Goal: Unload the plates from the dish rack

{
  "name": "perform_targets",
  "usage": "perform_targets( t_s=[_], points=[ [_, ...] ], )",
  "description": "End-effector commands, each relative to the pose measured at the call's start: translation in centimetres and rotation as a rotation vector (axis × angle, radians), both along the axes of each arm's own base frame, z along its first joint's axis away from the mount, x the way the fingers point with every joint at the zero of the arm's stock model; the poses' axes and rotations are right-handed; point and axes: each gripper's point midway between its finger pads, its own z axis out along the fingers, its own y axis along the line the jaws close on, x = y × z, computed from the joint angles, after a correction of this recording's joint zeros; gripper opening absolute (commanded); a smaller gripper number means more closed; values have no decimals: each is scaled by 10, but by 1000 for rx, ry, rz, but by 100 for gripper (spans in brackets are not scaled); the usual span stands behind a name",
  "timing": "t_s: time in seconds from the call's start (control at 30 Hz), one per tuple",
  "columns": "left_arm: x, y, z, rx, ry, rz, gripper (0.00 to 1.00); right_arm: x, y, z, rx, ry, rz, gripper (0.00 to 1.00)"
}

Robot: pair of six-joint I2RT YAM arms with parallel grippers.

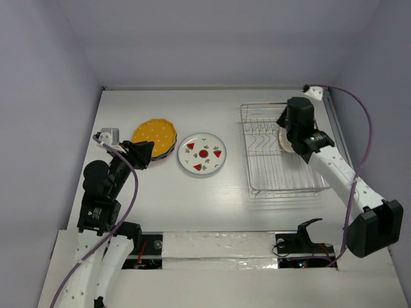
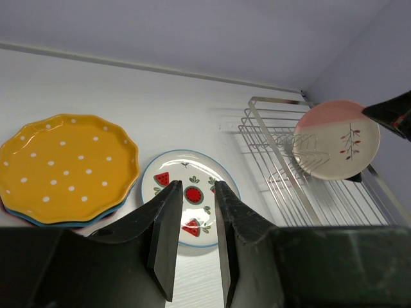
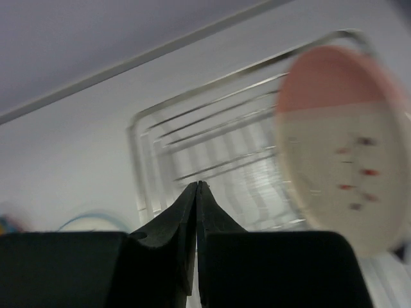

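Right pincer (image 3: 197, 186), closed empty beside the pink-edged plate (image 3: 340, 154) in the dish rack (image 1: 282, 174), could topple it; left pincer (image 2: 198, 189) narrowly parted.

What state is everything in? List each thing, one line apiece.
orange dotted plate: flat, on top of a blue-rimmed plate
watermelon plate: flat on the table, by itself
cream and pink plate: on edge in the rack
dish rack: holds that one plate, no others seen
left gripper: slightly open, empty
right gripper: shut, empty
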Motion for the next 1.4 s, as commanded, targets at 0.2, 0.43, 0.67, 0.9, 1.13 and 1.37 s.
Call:
perform_targets(
  t_s=[0.2, 0.43, 0.67, 0.9, 1.13, 1.37],
  points=[
    [-4, -1, 28, -8, -80, -7, 24, -48, -131, -14, -159, 26, -455, 81],
    [-3, -3, 26, -7, -73, -13, 24, -31, -155, -37, -173, 87, -477, 79],
    [-2, -3, 26, -7, -70, -10, 24, -3, -156, -40, -186, 76, -486, 65],
    [0, -4, 24, -8, -63, -15, 24, 8, -154, -44, -194, 83, -474, 34],
    [0, -7, 23, -9, -60, -29, 24, 4, -144, -22, -162, 27, -401, 7],
    [1, -4, 24, -9, -63, -20, 24, -2, -127, 23, -150, -55, -304, 0]
  ],
)
